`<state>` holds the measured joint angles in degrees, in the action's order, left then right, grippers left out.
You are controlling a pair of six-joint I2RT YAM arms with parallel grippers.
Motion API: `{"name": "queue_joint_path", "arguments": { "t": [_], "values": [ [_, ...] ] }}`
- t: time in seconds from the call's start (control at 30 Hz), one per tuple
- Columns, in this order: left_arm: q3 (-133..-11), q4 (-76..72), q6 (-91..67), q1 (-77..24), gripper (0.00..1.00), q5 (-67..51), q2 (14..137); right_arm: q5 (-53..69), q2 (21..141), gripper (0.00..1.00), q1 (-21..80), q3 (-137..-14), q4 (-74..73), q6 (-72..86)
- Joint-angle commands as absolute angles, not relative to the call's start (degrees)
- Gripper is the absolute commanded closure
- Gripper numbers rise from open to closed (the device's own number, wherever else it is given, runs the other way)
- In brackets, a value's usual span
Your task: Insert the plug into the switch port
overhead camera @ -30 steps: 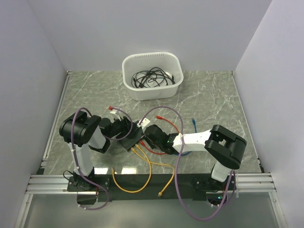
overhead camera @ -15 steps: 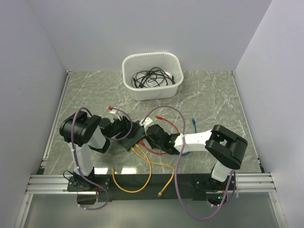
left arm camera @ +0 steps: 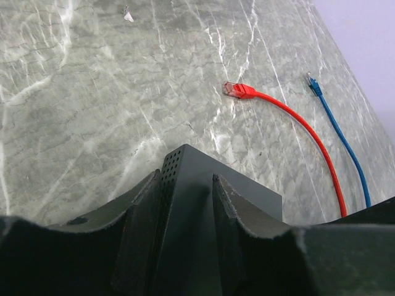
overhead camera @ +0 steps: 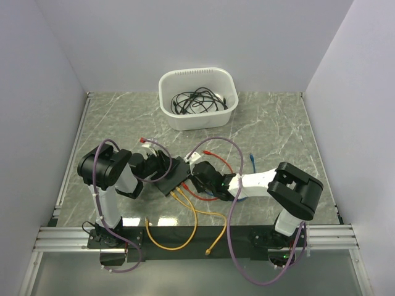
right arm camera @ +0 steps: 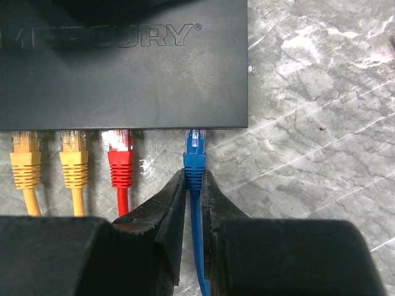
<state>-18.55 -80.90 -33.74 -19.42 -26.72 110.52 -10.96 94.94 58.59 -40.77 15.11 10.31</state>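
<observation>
Switch (right arm camera: pixel 123 74): flat black box, pale lettering on top, lying on the marble table (overhead camera: pixel 278 129) between the two arms. Port edge (right arm camera: pixel 157 128) faces the right wrist camera.

Along that edge, left to right: two yellow plugs (right arm camera: pixel 26 161), red plug (right arm camera: pixel 120 163), blue plug (right arm camera: pixel 195 163). All four have their clear tips under the edge, about level with one another. Cannot tell if the blue one is fully home.

Right gripper (right arm camera: pixel 194 185): jaws pinched on the blue plug's boot, one finger on each side, with the blue cable running back between them. Arm lies low, reaching in from the right.

Left gripper (left arm camera: pixel 185 179): at the switch's far corner from the left, fingers (left arm camera: pixel 145 209) straddling it, the perforated side wall between them. Gap is narrow; cannot tell if the pads press the box or just flank it.

Beyond the switch on the table: loose red plug (left arm camera: pixel 237 90) and, farther right, loose blue plug (left arm camera: pixel 315 85), well apart, each trailing its cable.

White tub (overhead camera: pixel 197 120) sits at the back of the table, with dark cables coiled inside.
</observation>
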Motion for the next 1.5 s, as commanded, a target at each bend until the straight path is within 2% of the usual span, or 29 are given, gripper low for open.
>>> {"name": "queue_joint_path", "arguments": {
  "t": [0.0, 0.4, 0.73, 1.47],
  "values": [
    [-17.31, -77.35, -36.83, -23.90, 0.88, -36.04, 112.15, -6.51, 93.51, 1.00, 58.89, -43.24, 32.34, 13.88],
    [-17.67, -75.59, -36.65, -25.93, 0.94, -34.98, 112.15, -6.15, 91.59, 1.00, 58.71, -41.84, 35.77, 14.33],
    [-18.72, -74.09, -36.21, -26.63, 0.99, -35.60, 112.76, -5.10, 93.51, 1.00, 56.95, -47.46, 34.19, 11.60],
    [-20.04, -72.51, -35.25, -27.68, 0.99, -35.95, 113.55, -0.18, 96.50, 1.00, 53.44, -55.89, 33.84, 8.36]
  ]
}}
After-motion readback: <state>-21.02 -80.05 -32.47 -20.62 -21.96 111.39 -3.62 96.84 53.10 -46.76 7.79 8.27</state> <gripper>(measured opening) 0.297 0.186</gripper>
